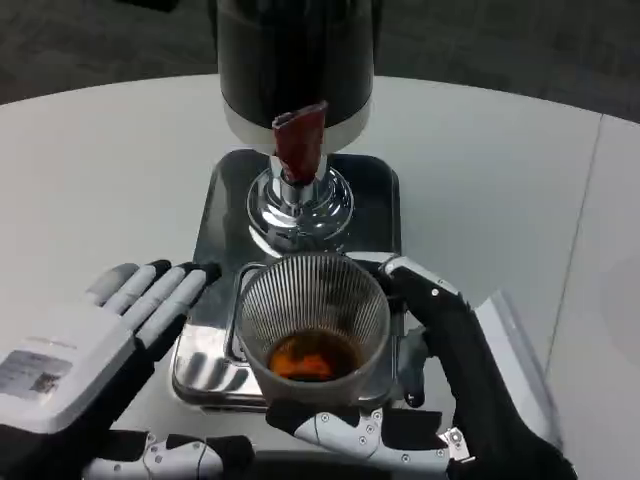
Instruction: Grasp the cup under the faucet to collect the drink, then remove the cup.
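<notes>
**Robot's right hand holds a ribbed cup with amber drink in front of a dispenser**

Seen from the robot's head, looking down at a round white table (110,160). At the top centre stands a tall black drink dispenser with a white lower band (295,70). A dark red tap lever (299,142) sticks out from its front above a polished chrome faucet base (299,205). The dispenser rests on a shiny, square metal drip tray (225,215).

The clear ribbed plastic cup (313,320) is at the near edge of the tray, just in front of the faucet base and closer to the camera than the tap. It stands upright, and a shallow pool of amber liquid (310,355) shows at its bottom.

The robot's right hand (425,370), with black and white fingers, is wrapped around the cup: one finger curves along the cup's far right side, another crosses beneath its near side. The cup is held in this grip.

The left hand (110,325), white-backed, hovers flat just left of the cup with fingers extended and apart, holding nothing, fingertips at the tray's left edge.
</notes>
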{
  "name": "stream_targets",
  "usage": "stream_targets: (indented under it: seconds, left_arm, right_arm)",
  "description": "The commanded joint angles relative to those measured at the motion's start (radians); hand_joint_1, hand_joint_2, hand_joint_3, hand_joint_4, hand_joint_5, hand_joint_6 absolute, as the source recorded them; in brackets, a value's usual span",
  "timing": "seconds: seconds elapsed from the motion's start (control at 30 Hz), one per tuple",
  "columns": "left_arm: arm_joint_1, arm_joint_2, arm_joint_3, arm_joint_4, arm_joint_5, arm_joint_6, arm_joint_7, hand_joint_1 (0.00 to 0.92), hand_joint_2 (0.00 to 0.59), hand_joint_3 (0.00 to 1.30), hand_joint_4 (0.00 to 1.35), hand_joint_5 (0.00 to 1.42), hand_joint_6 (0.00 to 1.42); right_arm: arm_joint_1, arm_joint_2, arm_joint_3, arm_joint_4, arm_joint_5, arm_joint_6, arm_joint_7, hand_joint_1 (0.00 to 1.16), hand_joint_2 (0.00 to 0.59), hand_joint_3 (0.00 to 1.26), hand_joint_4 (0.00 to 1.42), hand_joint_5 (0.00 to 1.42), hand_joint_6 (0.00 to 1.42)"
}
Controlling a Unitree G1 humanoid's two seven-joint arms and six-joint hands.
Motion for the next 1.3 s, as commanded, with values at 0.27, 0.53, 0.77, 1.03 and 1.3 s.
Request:
stream_targets:
  seconds: [0.27, 0.53, 0.77, 1.03, 1.3]
  left_arm:
    - [0.0, -0.055, -0.027, -0.016, 0.096, -0.025, 0.19, 0.0, 0.078, 0.0, 0.0, 0.0, 0.0]
    - [0.029, -0.026, -0.028, -0.018, 0.099, -0.049, 0.188, 0.0, 0.083, 0.0, 0.0, 0.0, 0.0]
    - [0.04, -0.017, -0.031, -0.021, 0.085, -0.051, 0.175, 0.0, 0.084, 0.0, 0.0, 0.0, 0.0]
    - [0.051, -0.014, -0.035, -0.032, 0.085, -0.044, 0.156, 0.0, 0.083, 0.0, 0.0, 0.0, 0.0]
    - [0.06, -0.013, -0.022, -0.057, 0.063, -0.039, 0.149, 0.0, 0.081, 0.0, 0.0, 0.0, 0.0]
  right_arm:
    - [0.042, 0.02, 0.003, -0.077, 0.03, 0.0, 0.024, 1.12, 0.13, 0.76, 0.9, 0.97, 1.31]
    - [0.052, 0.026, -0.001, -0.124, 0.045, 0.024, 0.057, 1.12, 0.13, 0.76, 0.91, 0.98, 1.31]
    - [0.042, 0.029, -0.002, -0.149, 0.05, 0.038, 0.07, 1.12, 0.13, 0.76, 0.91, 0.98, 1.31]
    - [0.035, 0.034, 0.003, -0.162, 0.051, 0.048, 0.076, 1.12, 0.13, 0.76, 0.91, 0.98, 1.31]
    - [0.032, 0.046, 0.028, -0.202, 0.05, 0.057, 0.095, 1.12, 0.13, 0.76, 0.91, 0.99, 1.31]
